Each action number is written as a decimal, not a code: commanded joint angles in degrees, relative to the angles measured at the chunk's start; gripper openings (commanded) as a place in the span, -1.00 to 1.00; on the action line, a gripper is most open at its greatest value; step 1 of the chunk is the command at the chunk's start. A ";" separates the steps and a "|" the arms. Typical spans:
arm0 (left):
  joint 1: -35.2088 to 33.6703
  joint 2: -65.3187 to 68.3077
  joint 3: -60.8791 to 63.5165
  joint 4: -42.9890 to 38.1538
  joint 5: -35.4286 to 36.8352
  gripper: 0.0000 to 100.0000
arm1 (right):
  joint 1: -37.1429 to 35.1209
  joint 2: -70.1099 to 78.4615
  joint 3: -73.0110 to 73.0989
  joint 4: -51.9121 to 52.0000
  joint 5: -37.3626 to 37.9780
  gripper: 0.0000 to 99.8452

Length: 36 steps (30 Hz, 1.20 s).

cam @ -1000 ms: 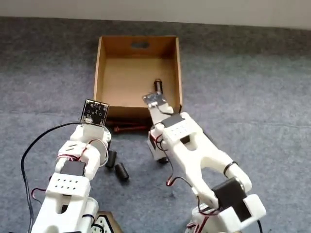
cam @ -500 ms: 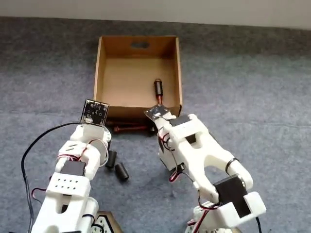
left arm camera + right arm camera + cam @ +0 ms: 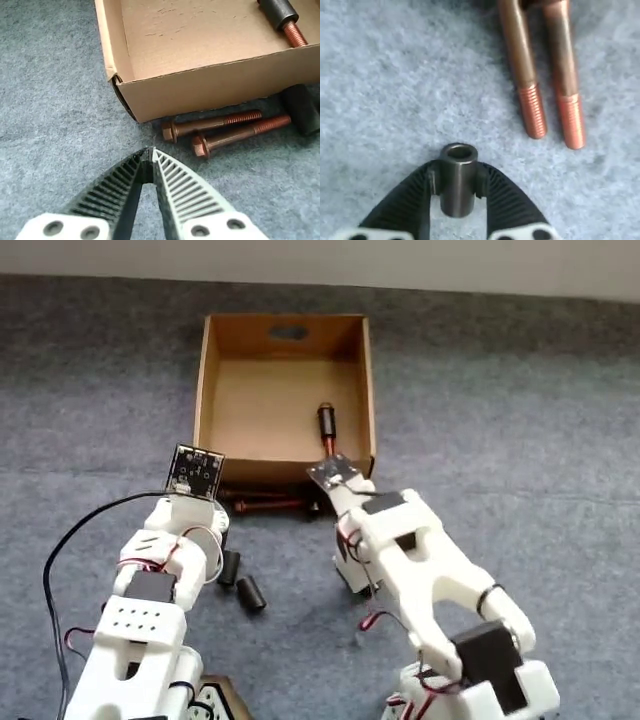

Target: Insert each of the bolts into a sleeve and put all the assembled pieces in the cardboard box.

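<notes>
Two copper bolts [image 3: 212, 125] lie side by side beside the cardboard box [image 3: 285, 470], which holds one sleeved bolt [image 3: 326, 420]. The right hand [image 3: 457, 170] grips a black sleeve [image 3: 457, 192]; two loose sleeves [image 3: 249, 592] lie nearby.

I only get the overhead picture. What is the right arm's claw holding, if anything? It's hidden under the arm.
Observer: The right gripper is shut on a dark hollow sleeve, as its wrist view shows.
Operator: And the other one?
Observer: The left gripper is shut with nothing in it, above the carpet.
Operator: What else is near that sleeve?
Observer: Two bolts, threaded ends toward the held sleeve, not touching it.
</notes>
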 commanded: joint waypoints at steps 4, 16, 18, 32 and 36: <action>0.48 -1.10 -0.48 -1.32 0.35 -0.95 | 0.40 -17.98 12.70 -8.40 0.62 -0.99; 0.57 -0.57 -15.87 18.90 0.44 -0.95 | 9.10 -40.31 9.36 -2.95 -3.78 -0.99; 0.75 -0.57 -19.38 24.18 0.44 -0.95 | 10.59 -43.74 9.71 -3.91 -5.01 -0.99; 0.84 5.23 -26.77 34.37 0.44 -0.72 | 14.46 -52.53 26.15 -15.43 -10.81 -0.99; 0.84 19.38 -34.77 34.73 0.44 -0.71 | 14.46 -52.79 26.15 -15.43 -10.81 -0.99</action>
